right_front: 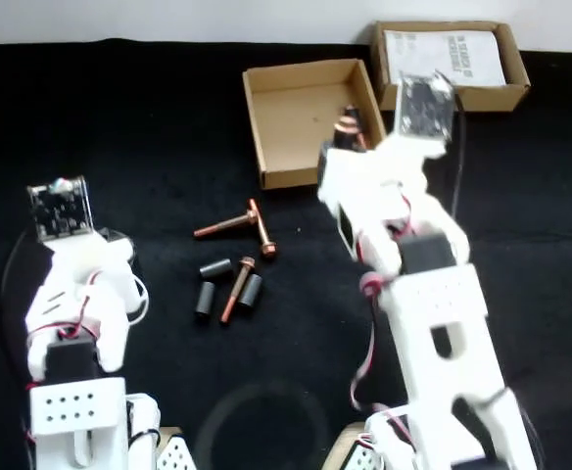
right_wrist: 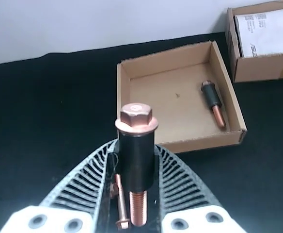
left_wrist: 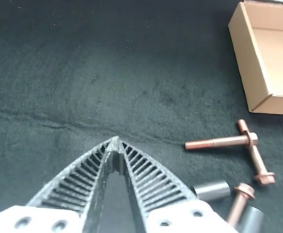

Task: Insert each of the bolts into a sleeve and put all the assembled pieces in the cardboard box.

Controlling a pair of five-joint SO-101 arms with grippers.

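My right gripper [right_wrist: 135, 145] is shut on an assembled piece [right_wrist: 135, 155], a copper bolt standing head-up in a dark sleeve, held near the front wall of the open cardboard box [right_wrist: 170, 107]. One assembled piece [right_wrist: 213, 102] lies inside the box. In the high view this gripper [right_front: 348, 137] is at the box's right front corner [right_front: 296, 117]. My left gripper [left_wrist: 115, 155] is shut and holds nothing, hovering over the black cloth left of the loose parts. Two crossed bolts [right_front: 232, 223], a third bolt [right_front: 237, 289] and three dark sleeves [right_front: 214, 267] lie mid-table.
A second cardboard box [right_front: 506, 96] with a printed sheet in it stands at the back right. The left arm [right_front: 75, 294] sits at the front left. Black cloth covers the table, with open room at the left and back left.
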